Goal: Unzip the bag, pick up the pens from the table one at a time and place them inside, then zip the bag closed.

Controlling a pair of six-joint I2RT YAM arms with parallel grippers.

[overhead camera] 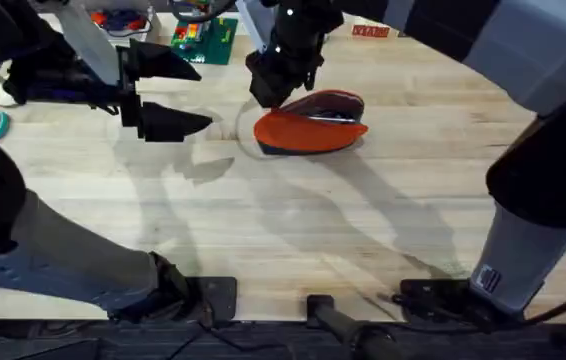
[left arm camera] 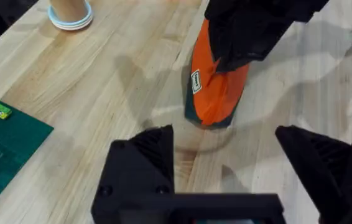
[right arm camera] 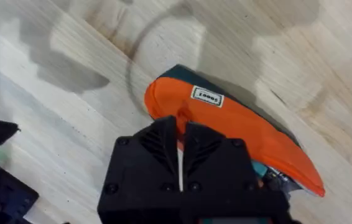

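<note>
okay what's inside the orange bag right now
The bag lies gaping open on the table, showing dark lining and a slim silver-grey item inside, likely a pen. The right gripper, fingers shut at the bag's end, covers part of the opening, so anything else inside stays hidden.

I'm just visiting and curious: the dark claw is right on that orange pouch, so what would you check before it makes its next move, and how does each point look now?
1. Bag open: ok. In the overhead view the bag gapes, dark lining showing.
2. Right gripper at the bag's end: ok, fingers shut close together there. Whether they pinch the zipper pull: cannot tell.
3. Left gripper out of the way: ok, open, apart from the bag.
4. Bag resting on the table: ok.
5. Pens inside: cannot tell. Something lies in the opening, but it is unclear what.
6. Bag zipped closed: not ok.
</note>
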